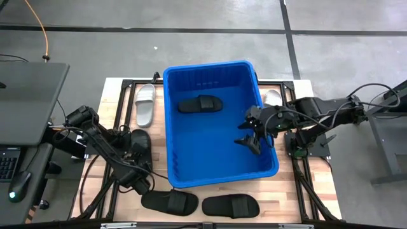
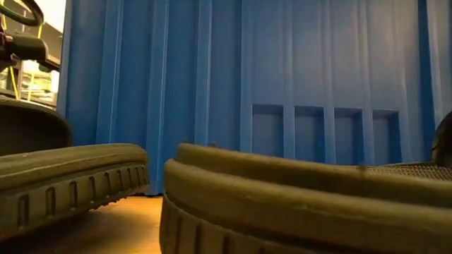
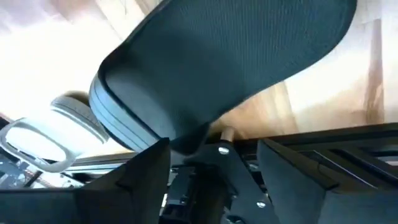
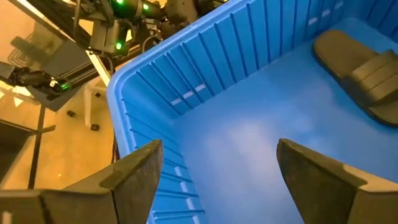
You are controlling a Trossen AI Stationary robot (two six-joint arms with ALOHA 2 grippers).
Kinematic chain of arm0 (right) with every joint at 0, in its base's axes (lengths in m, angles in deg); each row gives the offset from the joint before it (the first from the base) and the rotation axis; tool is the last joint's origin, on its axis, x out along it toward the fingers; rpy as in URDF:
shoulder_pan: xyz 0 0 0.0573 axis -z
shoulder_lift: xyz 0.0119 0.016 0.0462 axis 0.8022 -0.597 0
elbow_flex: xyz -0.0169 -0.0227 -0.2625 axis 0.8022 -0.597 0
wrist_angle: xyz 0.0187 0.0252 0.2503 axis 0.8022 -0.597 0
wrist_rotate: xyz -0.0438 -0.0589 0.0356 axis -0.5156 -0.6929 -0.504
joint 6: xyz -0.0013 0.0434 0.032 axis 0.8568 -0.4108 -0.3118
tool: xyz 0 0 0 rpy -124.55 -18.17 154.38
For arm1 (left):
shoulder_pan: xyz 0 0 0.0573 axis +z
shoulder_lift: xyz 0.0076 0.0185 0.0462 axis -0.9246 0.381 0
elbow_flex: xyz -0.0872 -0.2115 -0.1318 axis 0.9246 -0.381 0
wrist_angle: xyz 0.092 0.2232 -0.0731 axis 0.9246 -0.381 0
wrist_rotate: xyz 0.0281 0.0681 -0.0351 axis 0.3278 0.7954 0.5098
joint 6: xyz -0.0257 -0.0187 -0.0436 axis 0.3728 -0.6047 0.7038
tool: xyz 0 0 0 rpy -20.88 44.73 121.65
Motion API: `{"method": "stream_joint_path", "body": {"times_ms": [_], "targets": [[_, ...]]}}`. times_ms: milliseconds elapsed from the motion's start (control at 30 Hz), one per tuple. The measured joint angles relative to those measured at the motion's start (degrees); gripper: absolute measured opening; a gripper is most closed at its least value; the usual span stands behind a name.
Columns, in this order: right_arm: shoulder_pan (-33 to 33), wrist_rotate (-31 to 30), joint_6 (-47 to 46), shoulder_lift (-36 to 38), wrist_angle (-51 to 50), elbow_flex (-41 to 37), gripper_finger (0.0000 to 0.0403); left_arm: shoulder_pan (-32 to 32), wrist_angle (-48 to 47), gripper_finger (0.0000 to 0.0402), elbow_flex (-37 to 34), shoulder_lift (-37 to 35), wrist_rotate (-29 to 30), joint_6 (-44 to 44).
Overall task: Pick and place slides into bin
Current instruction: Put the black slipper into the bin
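One black slide in the blue bin, five still out on the tabletop.

Nearest the front edge of the wooden tabletop [image 1: 299, 191] lie two black slides [image 1: 169, 202] [image 1: 230, 205] side by side. Just behind them the left end effector [image 1: 135, 152] sits low over a third black slide [image 1: 138, 144], its fingers [image 3: 146, 168] parted beside the slide; whether they touch it is hard to judge. The right end effector [image 1: 252, 137] hangs released and empty inside the bin [image 1: 172, 127]. A black slide [image 1: 200, 104] rests on the bin floor. Farthest back, one white slide [image 1: 145, 103] lies left of the bin and another [image 1: 273, 97] peeks out on its right.
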Motion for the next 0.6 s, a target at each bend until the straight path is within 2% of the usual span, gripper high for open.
{"method": "stream_joint_path", "body": {"times_ms": [200,467,600], "targets": [[-1.41,-0.08,2.34,-0.04,-0.16,0.00,0.0303,0.25,0.16,0.0244,0.00,0.02,2.05,0.04],[-1.81,-1.28,1.05,-0.13,-0.39,0.00,0.0303,0.25,5.28,0.0227,0.00,0.04,1.39,0.96],[-2.21,-2.36,1.73,-0.13,-0.44,0.00,0.0303,0.27,6.68,0.0220,0.00,0.04,1.25,5.38]]}}
